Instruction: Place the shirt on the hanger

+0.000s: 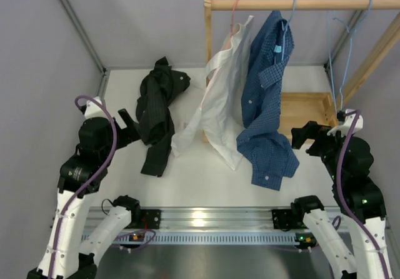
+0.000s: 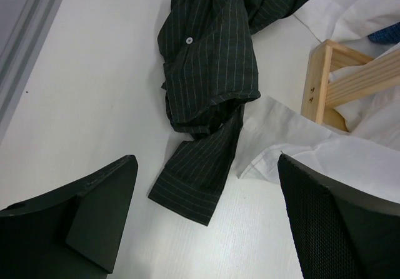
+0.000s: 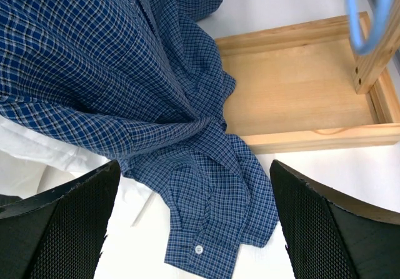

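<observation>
A: Where does the shirt (image 1: pixel 156 113) lie?

B: Crumpled on the table (image 1: pixel 187 179), left of the rack, one sleeve cuff (image 2: pixel 187 194) trailing toward the left gripper (image 2: pixel 206 229), whose jaws stand wide and empty above it.

A: What is the risk there?

B: The white shirt (image 2: pixel 281 135) has its hem touching that sleeve. A careless pinch likely catches both cloths, or lifts only the sleeve and drags the bundle.

A: And the hanger (image 3: pixel 354 22)?

B: It hangs from the wooden rail (image 1: pixel 300 4) at the far right, well apart from the shirt. The right gripper (image 3: pixel 194 223) is spread wide and holds nothing, with the blue checked shirt (image 3: pixel 125 72) under it. Reaching up, it may snag that cloth or knock the thin wire off the rail
</observation>
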### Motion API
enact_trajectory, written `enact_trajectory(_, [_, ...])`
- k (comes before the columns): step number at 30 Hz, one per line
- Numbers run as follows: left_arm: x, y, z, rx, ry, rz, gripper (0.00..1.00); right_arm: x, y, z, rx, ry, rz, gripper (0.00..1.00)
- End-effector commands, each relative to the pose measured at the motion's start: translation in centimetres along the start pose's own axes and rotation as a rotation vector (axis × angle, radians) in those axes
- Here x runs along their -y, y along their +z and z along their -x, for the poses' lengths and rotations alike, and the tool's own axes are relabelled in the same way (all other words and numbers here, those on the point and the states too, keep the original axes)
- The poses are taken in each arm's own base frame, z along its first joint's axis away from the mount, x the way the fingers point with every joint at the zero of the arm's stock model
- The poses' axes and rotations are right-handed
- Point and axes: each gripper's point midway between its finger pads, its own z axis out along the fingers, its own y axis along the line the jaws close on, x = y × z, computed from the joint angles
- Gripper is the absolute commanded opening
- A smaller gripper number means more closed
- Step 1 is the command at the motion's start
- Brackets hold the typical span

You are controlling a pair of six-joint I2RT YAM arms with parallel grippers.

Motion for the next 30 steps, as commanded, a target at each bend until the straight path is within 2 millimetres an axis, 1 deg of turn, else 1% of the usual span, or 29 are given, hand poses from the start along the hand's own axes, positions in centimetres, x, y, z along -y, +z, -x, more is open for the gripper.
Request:
enact_trajectory(1, [0.8,-0.4,1.6,0.031,-0.037,-0.016,0.97,-0.3,-0.4,1.5,0.031,0.023,-0.003,0.99])
enact_trajectory(3, [0.7,0.1,1.8,0.024,-0.038,0.005,0.97,-0.5,-0.5,1.7,0.041,0.052,0.002,1.0])
enact_trajectory(5, [1.1,0.3,2.6,0.028,-0.055,0.012,0.97,-1.6,-1.0,2.0,0.05,0.051,0.068,0.99])
enact_trajectory(7, [1.6,1.4,3.2,0.003,-0.073,0.04,0.97,-2.8,-1.4,2.0,0.062,0.058,0.142,0.99])
enact_trajectory(8, [1.7,2.0,3.3,-0.005,-0.078,0.059,0.98,-3.1,-1.8,2.3,0.088,0.102,0.155,1.0])
enact_trajectory(9, [2.0,3.6,3.3,-0.036,-0.069,0.088,0.98,-3.1,-1.8,2.4,0.101,0.12,0.155,0.99])
enact_trajectory(11, [2.2,5.6,3.5,-0.065,-0.057,0.136,0.98,-3.1,-1.5,2.0,0.087,0.125,0.155,0.99])
enact_trajectory(12, [2.7,7.9,3.3,-0.105,-0.039,0.169,0.98,-3.5,-1.5,1.6,0.067,0.119,0.18,0.99])
enact_trajectory(14, [3.2,10.5,3.7,-0.119,-0.029,0.201,0.98,-3.8,-1.4,1.4,0.054,0.113,0.198,0.99])
enact_trajectory(15, [3.9,11.5,4.8,-0.113,-0.039,0.201,0.97,-4.1,-1.3,1.0,0.039,0.111,0.212,0.99])
enact_trajectory(16, [4.3,14.4,3.3,-0.177,-0.027,0.229,0.95,-4.2,-1.3,0.8,0.033,0.111,0.22,1.0])
enact_trajectory(17, [5.2,15.5,4.4,-0.168,-0.04,0.217,0.94,-4.3,-1.3,0.7,0.029,0.109,0.228,0.99])
enact_trajectory(18, [5.6,16.9,4.3,-0.184,-0.041,0.224,0.94,-4.6,-1.3,0.6,0.019,0.106,0.247,0.99])
enact_trajectory(19, [5.5,20.0,2.2,-0.258,-0.007,0.257,0.94,-4.8,-1.2,0.4,0.007,0.099,0.254,1.0])
enact_trajectory(20, [5.8,21.2,2.6,-0.267,-0.013,0.257,0.94,-4.9,-1.2,0.3,0.002,0.096,0.26,1.0])
enact_trajectory(21, [5.5,22.4,2.0,-0.293,-0.011,0.271,0.94,-5.1,-1.1,0.2,-0.009,0.094,0.272,0.99])
enact_trajectory(22, [4.8,24.9,-0.4,-0.364,0.003,0.306,0.94,-5.2,-1.0,0.0,-0.021,0.09,0.276,0.99])
enact_trajectory(23, [4.7,25.9,-0.8,-0.389,-0.02,0.294,0.94,-5.3,-0.9,-0.1,-0.024,0.087,0.281,0.99])
enact_trajectory(24, [4.5,26.8,-1.7,-0.42,-0.023,0.293,0.92,-5.3,-0.8,-0.3,-0.033,0.087,0.283,0.99])
enact_trajectory(25, [4.2,27.5,-2.6,-0.449,-0.031,0.297,0.88,-5.3,-0.7,-0.4,-0.038,0.083,0.28,1.0])
enact_trajectory(26, [3.7,28.5,-4.1,-0.485,-0.034,0.309,0.79,-5.2,-0.6,-0.4,-0.038,0.081,0.278,1.0])
enact_trajectory(27, [4.0,28.8,-4.7,-0.509,-0.043,0.293,0.71,-5.2,-0.5,-0.5,-0.042,0.08,0.274,0.99])
enact_trajectory(28, [4.2,29.0,-5.3,-0.526,-0.044,0.285,0.68,-5.1,-0.3,-0.7,-0.05,0.077,0.271,0.99])
enact_trajectory(29, [4.6,29.3,-6.0,-0.555,-0.046,0.255,0.53,-5.1,-0.2,-0.9,-0.054,0.076,0.269,0.99])
enact_trajectory(30, [4.9,29.2,-5.9,-0.559,-0.05,0.244,0.44,-5.1,0.0,-1.0,-0.058,0.075,0.268,0.99])
